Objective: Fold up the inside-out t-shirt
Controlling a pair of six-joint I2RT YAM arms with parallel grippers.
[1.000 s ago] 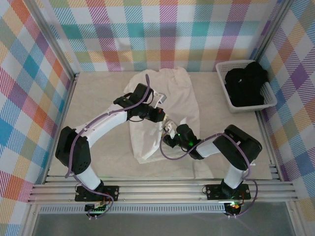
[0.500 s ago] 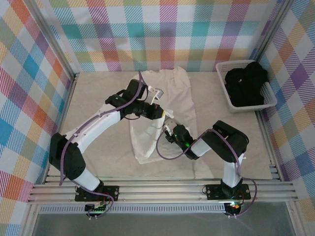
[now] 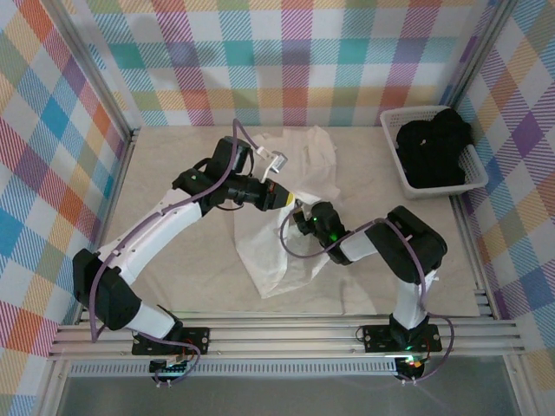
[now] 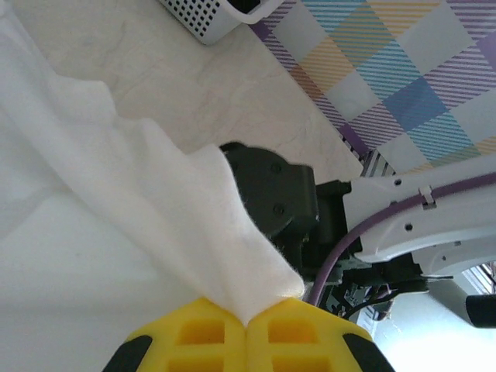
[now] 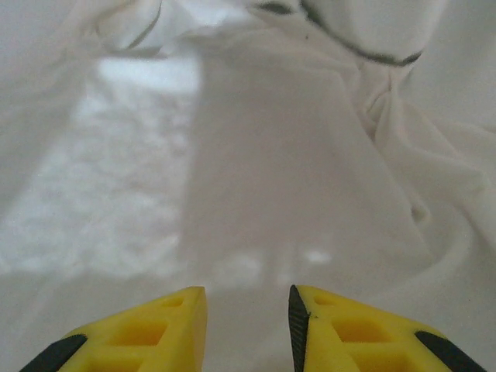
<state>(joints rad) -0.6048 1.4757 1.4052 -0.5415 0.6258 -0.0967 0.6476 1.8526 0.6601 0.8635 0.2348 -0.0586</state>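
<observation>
Fingers point(image 4: 201, 337) of the left gripper point(image 4: 246, 319) were pressed together on a pinch of the t-shirt point(image 4: 116, 194); thin white cloth rose out of the closed tips in a taut ridge. Right gripper point(image 5: 246, 298): fingers point(image 5: 167, 329) apart, nothing between them, with cloth lying slack and wrinkled just ahead and beneath.

From above, the t-shirt point(image 3: 273, 260) lay on the table point(image 3: 173, 260), rumpled. Its long axis ran from the far end near the back wall down toward the near edge, slanting a little to the left as it came nearer. Both grippers sat about mid-length, close together. The left gripper point(image 3: 282, 193) was over about the middle of the shirt's width, the right gripper point(image 3: 302, 217) just beside it and slightly nearer the bases.

Off to the far right stood a white basket point(image 3: 395, 169) holding a black garment point(image 3: 434, 147), well apart from the work.

Judgement: the shirt was being spread or turned, not yet folded. The open right gripper was the nearer one to loose cloth, which lay straight ahead of its tips. A second hold there, across from the left gripper's pinch, would probably let the two arms draw the cloth flat along that long axis. Thin cloth could slip or bunch.
</observation>
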